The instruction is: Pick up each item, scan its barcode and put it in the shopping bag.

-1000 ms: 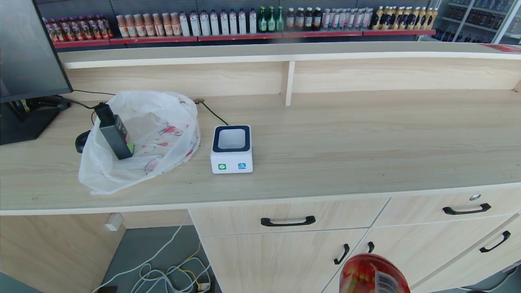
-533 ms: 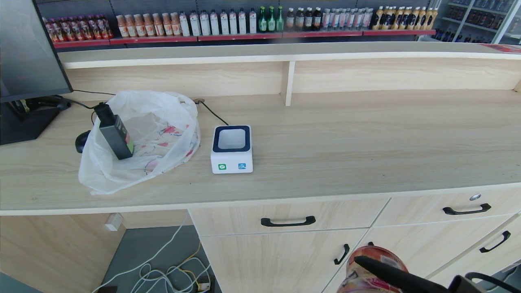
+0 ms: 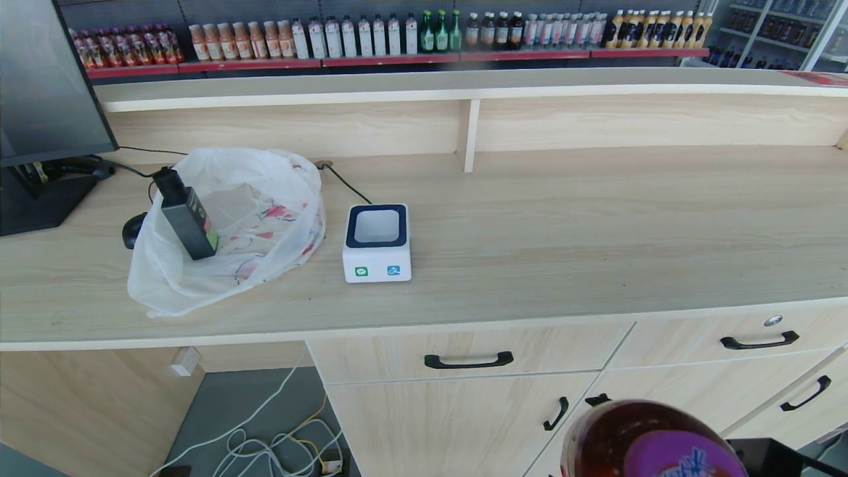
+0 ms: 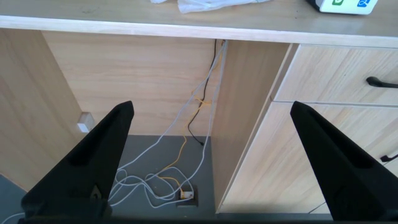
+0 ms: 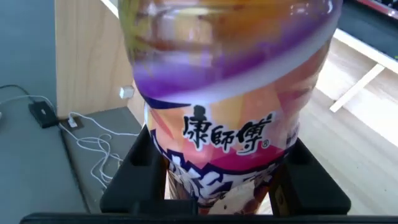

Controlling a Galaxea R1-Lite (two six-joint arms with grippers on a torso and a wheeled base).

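My right gripper is shut on a plastic drink bottle with a purple and orange label. In the head view the bottle hangs low at the front right, before the drawers and below the counter top. The white shopping bag lies open on the counter at the left, with a dark box-shaped item leaning in it. Just right of the bag stands the white barcode scanner, window facing up. My left gripper is open and holds nothing, below the counter edge over the floor cables.
A monitor on a black stand and a dark mouse sit at the counter's far left. A raised shelf with a divider runs along the back. Drawers with black handles front the counter. The wooden counter top stretches right of the scanner.
The bottle in my right gripper has turned and come closer to the head camera: its red side with a barcode showed first, now its purple label end. Bag and scanner have not moved.
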